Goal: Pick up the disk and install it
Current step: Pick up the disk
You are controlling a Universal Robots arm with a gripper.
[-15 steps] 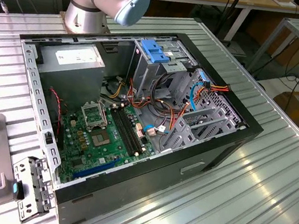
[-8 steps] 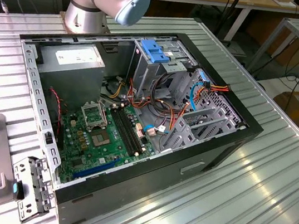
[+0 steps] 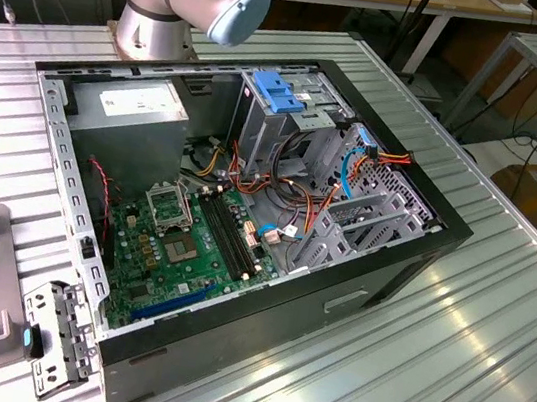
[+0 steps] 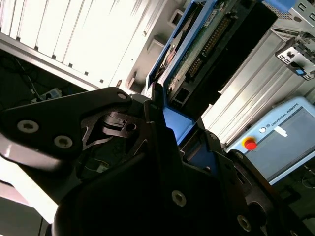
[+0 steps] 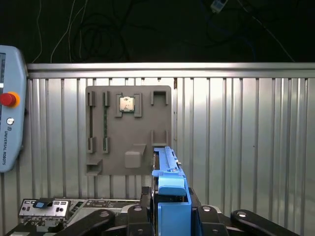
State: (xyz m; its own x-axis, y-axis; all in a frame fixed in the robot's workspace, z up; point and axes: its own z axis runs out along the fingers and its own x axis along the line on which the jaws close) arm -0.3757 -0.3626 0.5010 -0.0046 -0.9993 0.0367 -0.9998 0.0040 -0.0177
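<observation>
The flat rectangular disk (image 5: 170, 184), dark metal edged with blue plastic rails, stands edge-on between the fingers of the black metal gripper (image 5: 170, 216), which looks closed on it, though the contact is hidden. The second wrist view alone shows its green circuit board. The exterior view shows an open black computer case (image 3: 395, 270) on the ribbed aluminium table (image 3: 485, 375), with the grey arm base (image 3: 158, 28) at eleven o'clock.
</observation>
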